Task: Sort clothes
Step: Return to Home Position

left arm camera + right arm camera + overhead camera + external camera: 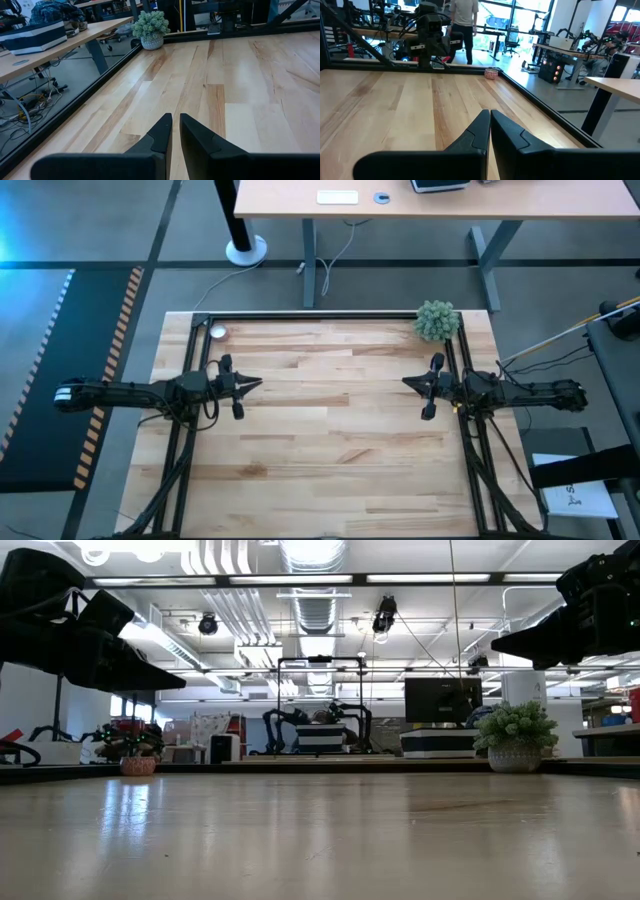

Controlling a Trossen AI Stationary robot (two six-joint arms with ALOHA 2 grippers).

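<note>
No clothes and no basket show in any view. My left gripper (pixel 258 384) hovers above the bare wooden table (pixel 330 440) at its left side, fingers shut and pointing toward the table's right; it holds nothing, as the left wrist view (pixel 175 131) shows. My right gripper (pixel 405 381) hovers at the table's right side, fingers shut and pointing toward the table's left, also empty in its wrist view (pixel 489 125). Both grippers are above the tabletop in the low view.
A small fuzzy green plant in a pot (pixel 437 321) stands at the table's far right corner and also shows in the left wrist view (pixel 151 30). A small round pinkish thing (pixel 218 332) sits at the far left corner. A black frame (pixel 330 317) borders the table. A person (pixel 465 20) stands in the room beyond.
</note>
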